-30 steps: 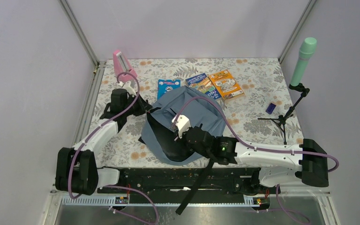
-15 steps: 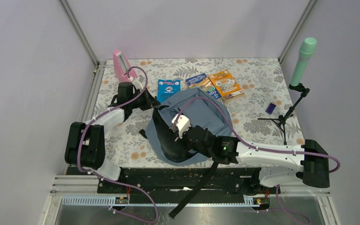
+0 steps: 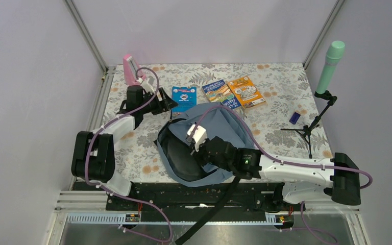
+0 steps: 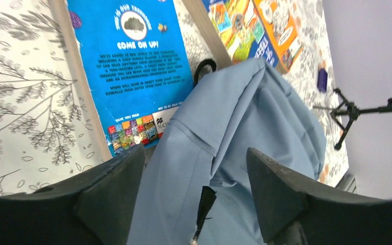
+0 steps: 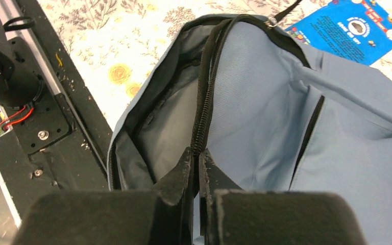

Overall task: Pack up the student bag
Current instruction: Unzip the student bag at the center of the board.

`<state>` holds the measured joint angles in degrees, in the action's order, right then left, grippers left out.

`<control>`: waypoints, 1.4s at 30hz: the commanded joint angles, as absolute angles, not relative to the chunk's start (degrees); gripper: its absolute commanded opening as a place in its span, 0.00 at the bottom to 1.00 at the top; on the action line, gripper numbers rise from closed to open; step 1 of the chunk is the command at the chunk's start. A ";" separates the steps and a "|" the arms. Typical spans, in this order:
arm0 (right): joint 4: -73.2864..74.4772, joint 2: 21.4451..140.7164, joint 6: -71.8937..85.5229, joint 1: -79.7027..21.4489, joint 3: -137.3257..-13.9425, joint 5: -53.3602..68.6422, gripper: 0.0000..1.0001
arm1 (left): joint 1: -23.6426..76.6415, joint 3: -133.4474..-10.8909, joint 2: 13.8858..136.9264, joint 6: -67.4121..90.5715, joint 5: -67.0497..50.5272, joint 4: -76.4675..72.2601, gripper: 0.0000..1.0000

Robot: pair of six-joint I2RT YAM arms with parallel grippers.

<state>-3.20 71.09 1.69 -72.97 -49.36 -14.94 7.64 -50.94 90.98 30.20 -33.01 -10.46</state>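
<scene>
The backpack [image 3: 229, 130] lies in the near middle of the table [image 3: 286, 87], its mouth gaping toward the near left so the grey lining shows, and its near rim sits right at the black rail [image 3: 148, 193] along the table's near edge. A black strap [image 3: 212, 212] trails off that edge and hangs down past the rail. The right gripper [image 5: 198, 157] is pinched tight on the zipper edge [image 5: 206, 102] of the mouth, holding that lip raised over the dark inside. The left gripper [image 4: 195, 153] hovers over the bag's far left corner with its fingers spread wide and nothing between them but the fabric below. That far corner overlaps the near end of a blue book [image 3: 184, 95], which lies flat just beyond the bag. Two more books [image 3: 222, 92] [image 3: 246, 91] lie side by side to its right, near the bag's far edge. A pink thing [image 3: 130, 69] stands in the far left corner; what it is cannot be told. Bare flowered cloth runs left of the bag out to the left arm, and right of it as far as a small dark blue block [image 3: 294, 117] and a black stand [image 3: 311, 127] carrying a green cylinder [image 3: 331, 64] by the right wall
</scene>
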 commanded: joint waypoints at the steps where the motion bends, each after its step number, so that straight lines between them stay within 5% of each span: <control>1: -6.70 67.35 3.70 -73.65 -50.66 -20.26 0.00 | 7.29 -50.90 81.59 29.13 -23.58 -10.22 0.79; 11: -0.45 66.78 14.02 -69.94 -52.06 -26.81 0.00 | 7.29 -43.22 61.48 32.03 -2.14 9.17 0.96; 26: -0.44 69.22 24.10 -61.83 -48.23 -23.69 0.00 | 7.38 -24.04 49.53 41.68 -13.70 9.11 0.88; 30: 0.99 67.82 23.14 -61.46 -47.81 -25.73 0.00 | 7.38 -23.55 54.59 41.39 -17.33 5.76 0.68; 32: 2.57 66.63 21.50 -60.84 -48.47 -27.62 0.00 | 7.34 -23.26 56.53 41.40 -17.73 4.00 0.37; 35: 5.50 64.75 18.81 -58.79 -49.83 -29.89 0.00 | 7.30 -23.55 57.05 41.76 -14.65 4.22 0.05; 42: 8.49 57.95 13.43 -51.54 -50.00 -32.96 0.00 | 6.01 -23.20 52.56 43.25 -6.87 8.16 0.00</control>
<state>8.60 63.18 17.69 -55.77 -47.81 -26.48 7.55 -23.73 55.44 42.15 -13.61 8.16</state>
